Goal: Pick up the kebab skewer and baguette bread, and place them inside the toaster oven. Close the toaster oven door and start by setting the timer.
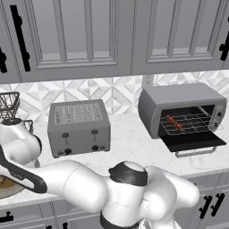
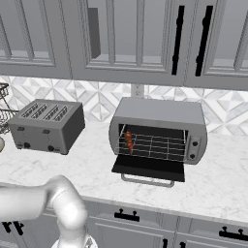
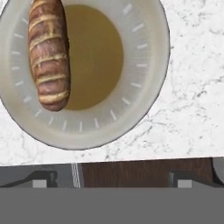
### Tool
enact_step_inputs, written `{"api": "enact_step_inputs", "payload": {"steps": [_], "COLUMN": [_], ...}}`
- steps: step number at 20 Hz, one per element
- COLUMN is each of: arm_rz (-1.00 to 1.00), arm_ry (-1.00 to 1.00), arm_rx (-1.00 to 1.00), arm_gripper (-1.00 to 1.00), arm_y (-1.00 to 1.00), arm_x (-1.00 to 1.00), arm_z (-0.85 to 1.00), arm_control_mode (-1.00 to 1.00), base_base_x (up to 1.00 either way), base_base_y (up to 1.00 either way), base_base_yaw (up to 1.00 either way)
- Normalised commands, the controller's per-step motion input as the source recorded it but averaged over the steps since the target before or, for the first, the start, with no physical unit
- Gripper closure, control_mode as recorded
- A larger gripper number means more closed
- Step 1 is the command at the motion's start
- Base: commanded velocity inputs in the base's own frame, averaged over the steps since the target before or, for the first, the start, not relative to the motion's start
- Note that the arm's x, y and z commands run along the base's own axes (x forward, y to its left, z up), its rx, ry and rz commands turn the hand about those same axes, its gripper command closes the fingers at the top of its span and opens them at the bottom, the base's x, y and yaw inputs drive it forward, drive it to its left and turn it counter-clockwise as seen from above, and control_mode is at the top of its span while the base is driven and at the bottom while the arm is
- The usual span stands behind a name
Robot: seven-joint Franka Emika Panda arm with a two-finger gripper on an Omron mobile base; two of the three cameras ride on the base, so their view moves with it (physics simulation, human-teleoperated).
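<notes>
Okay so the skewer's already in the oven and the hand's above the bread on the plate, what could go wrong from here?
1. The baguette bread lies off-centre on the plate, left of the open gripper in the hand view, so a straight descent may miss it.
2. The kebab skewer already lies at the left of the rack in the toaster oven; the bread could knock it.
3. The toaster oven door hangs open, so the arm could hit it.

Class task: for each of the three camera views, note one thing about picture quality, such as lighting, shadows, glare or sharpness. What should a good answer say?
Left base view: flat, even rendered light, with no clear shadow beneath the open toaster oven door. Right base view: the kebab skewer on the rack is small and coarse, its chunks barely separable. Hand view: the baguette bread on its plate looks slightly soft, with no glare and little shadow.
</notes>
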Motion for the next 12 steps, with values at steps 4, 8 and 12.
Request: {"api": "enact_step_inputs", "payload": {"steps": [4,8,12], "arm_rz": [0.00,0.00,0.00], "arm_ry": [0.03,0.01,0.00], "arm_rx": [-0.05,-0.02,0.00], "arm_gripper": [-1.00,-1.00,-1.00], "arm_y": [0.36,0.42,0.37], "arm_x": [0.29,0.20,0.11], "arm_z": [-0.31,-0.35,-0.19], "arm_control_mode": [-1.00,-1.00,-1.00], "base_base_x": [0.00,0.00,0.00], "base_base_y": [0.00,0.00,0.00], "base_base_yaw": [0.00,0.00,0.00]}}
